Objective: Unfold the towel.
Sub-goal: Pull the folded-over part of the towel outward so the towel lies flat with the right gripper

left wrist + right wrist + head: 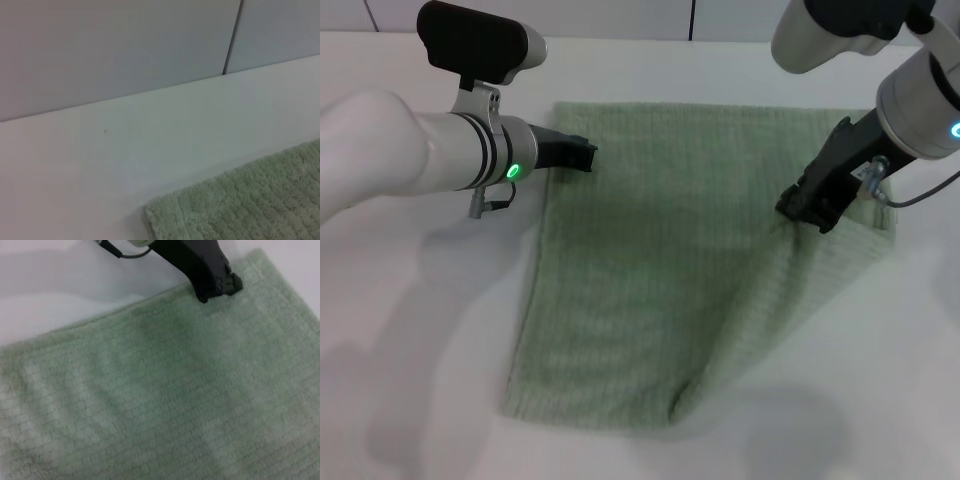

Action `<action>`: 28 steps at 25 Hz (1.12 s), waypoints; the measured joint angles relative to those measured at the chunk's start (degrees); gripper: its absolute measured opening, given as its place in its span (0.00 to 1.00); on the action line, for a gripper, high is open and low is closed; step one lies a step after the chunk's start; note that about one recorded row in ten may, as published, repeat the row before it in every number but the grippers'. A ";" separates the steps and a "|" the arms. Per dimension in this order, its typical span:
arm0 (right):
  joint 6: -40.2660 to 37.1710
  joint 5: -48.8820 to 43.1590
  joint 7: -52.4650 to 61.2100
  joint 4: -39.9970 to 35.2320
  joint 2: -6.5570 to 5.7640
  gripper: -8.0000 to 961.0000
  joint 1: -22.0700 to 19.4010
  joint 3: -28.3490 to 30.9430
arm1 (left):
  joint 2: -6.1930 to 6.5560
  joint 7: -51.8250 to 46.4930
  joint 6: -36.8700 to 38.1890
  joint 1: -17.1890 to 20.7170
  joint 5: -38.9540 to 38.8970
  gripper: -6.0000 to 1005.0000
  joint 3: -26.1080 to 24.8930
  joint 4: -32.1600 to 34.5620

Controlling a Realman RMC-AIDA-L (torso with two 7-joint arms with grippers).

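Note:
The pale green towel [660, 260] lies spread on the white table, filling most of the right wrist view [165, 390]. One corner of it shows in the left wrist view [245, 205]. My right gripper [807, 210] is shut on the towel's right part. The cloth there is lifted into a ridge that runs down to the near edge. My left gripper [584, 155] is at the towel's left edge near the far corner, fingers together, tip resting on the flat cloth. It also shows in the right wrist view [220, 286].
The white table [410, 340] runs bare to the left and front of the towel. A pale wall with a dark seam [231, 40] stands right behind the table's far edge.

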 joint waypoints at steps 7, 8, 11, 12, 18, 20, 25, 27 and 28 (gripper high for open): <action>1.63 0.06 0.84 3.12 0.07 0.03 -1.68 0.05 | 0.00 -0.14 0.07 -0.01 0.06 0.00 -0.02 -0.07; 1.83 0.06 1.06 3.47 0.08 0.03 -1.81 0.06 | 0.00 -0.20 0.26 -0.01 0.06 0.00 -0.01 -0.05; 2.98 0.02 1.89 5.04 0.06 0.03 -2.40 0.44 | 0.00 -0.20 0.46 0.00 0.06 0.00 0.00 0.08; 2.98 0.02 1.89 5.04 0.06 0.03 -2.40 0.44 | 0.00 -0.20 0.48 0.01 0.06 0.00 0.01 0.13; 4.29 0.02 2.59 6.44 -0.06 0.03 -3.05 0.59 | 0.00 -0.21 0.83 0.01 0.05 0.00 0.01 0.26; 4.37 0.02 2.63 6.54 -0.06 0.03 -3.12 0.59 | 0.00 -0.22 0.89 -0.01 0.05 0.00 0.01 0.36; 4.58 -0.25 2.77 6.78 -0.15 0.03 -3.86 0.59 | 0.00 -0.24 1.12 0.03 0.05 0.00 0.01 0.78; 4.64 -0.58 2.79 6.79 -0.16 0.03 -4.10 0.58 | 0.00 -0.25 1.23 0.03 0.05 0.00 0.01 0.83; 4.71 -0.64 2.80 6.81 -0.17 0.03 -4.30 0.57 | 0.00 -0.25 1.28 0.03 0.05 0.00 0.01 0.83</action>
